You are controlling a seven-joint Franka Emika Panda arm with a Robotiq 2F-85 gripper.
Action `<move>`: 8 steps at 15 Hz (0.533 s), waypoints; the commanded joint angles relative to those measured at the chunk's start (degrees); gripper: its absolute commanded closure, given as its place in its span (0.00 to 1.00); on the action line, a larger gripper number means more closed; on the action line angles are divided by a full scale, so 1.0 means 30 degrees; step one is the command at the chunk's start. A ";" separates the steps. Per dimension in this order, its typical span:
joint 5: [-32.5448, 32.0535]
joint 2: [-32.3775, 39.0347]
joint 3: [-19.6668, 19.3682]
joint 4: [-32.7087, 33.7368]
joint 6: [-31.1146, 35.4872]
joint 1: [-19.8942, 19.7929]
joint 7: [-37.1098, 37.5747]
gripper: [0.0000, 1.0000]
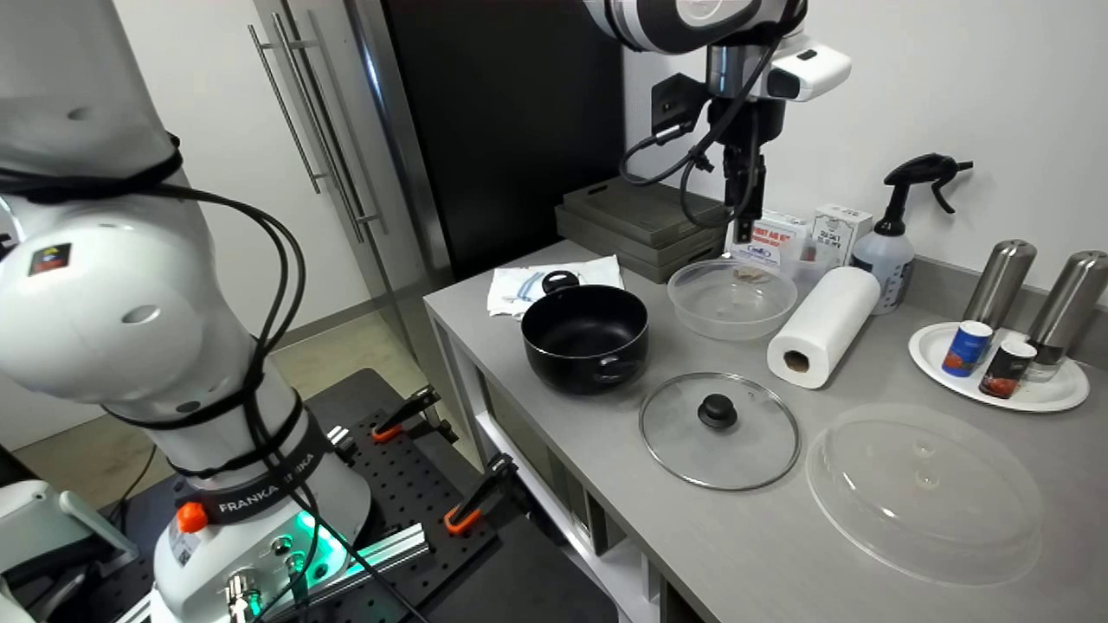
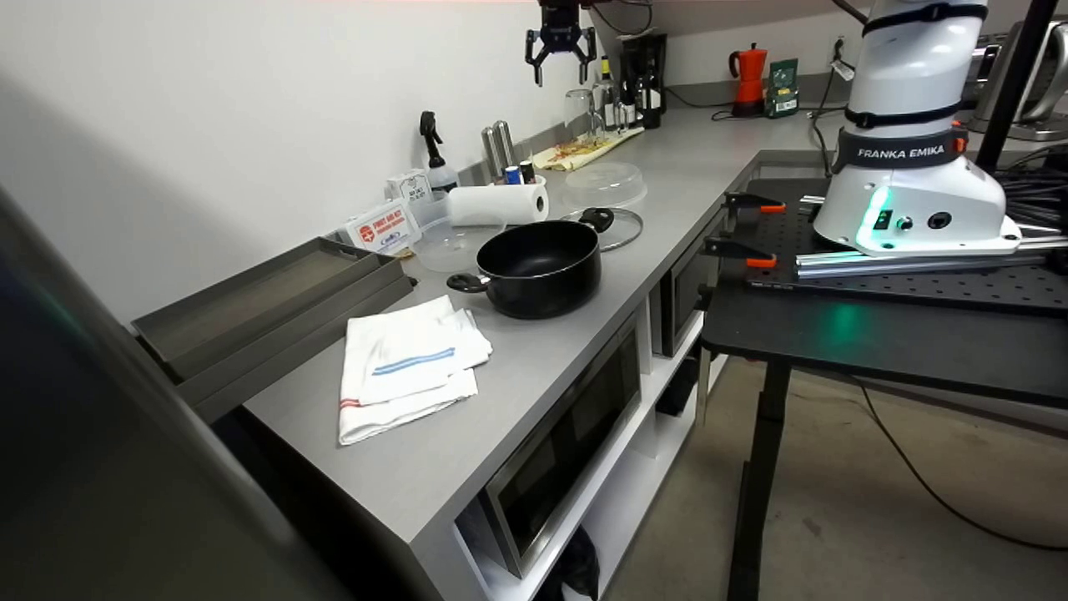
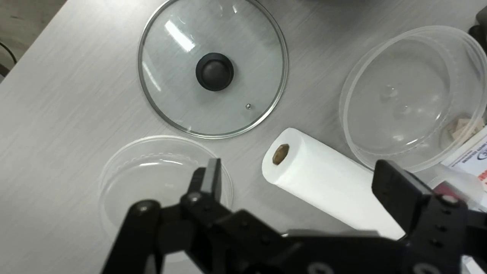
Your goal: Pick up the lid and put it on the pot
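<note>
as our gripper [image 2: 561, 82] hangs wide-jawed, we see pot [image 1: 584, 339] and lid [image 1: 719, 433] apart.
in an exterior view, the pot sits mid-frame, the lid lower right of centre.

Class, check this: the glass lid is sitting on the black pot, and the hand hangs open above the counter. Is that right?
Not quite. The glass lid lies on the counter beside the black pot, not on it, as an exterior view shows. The hand does hang open above the counter.

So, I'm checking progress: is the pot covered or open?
The pot is open: you see into it, and the lid lies on the counter.
</note>
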 commanded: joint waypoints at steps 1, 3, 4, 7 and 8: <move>0.0331 0.1680 -0.0263 0.1538 -0.0568 0.0064 0.0867 0.00; 0.0464 0.2339 -0.0358 0.1916 -0.0475 0.0094 0.1161 0.00; 0.0594 0.2653 -0.0378 0.2127 -0.0564 0.0074 0.1223 0.00; 0.1043 0.3423 -0.0438 0.2648 -0.0594 0.0026 0.1538 0.00; 0.1339 0.3618 -0.0416 0.2781 -0.0639 -0.0022 0.1505 0.00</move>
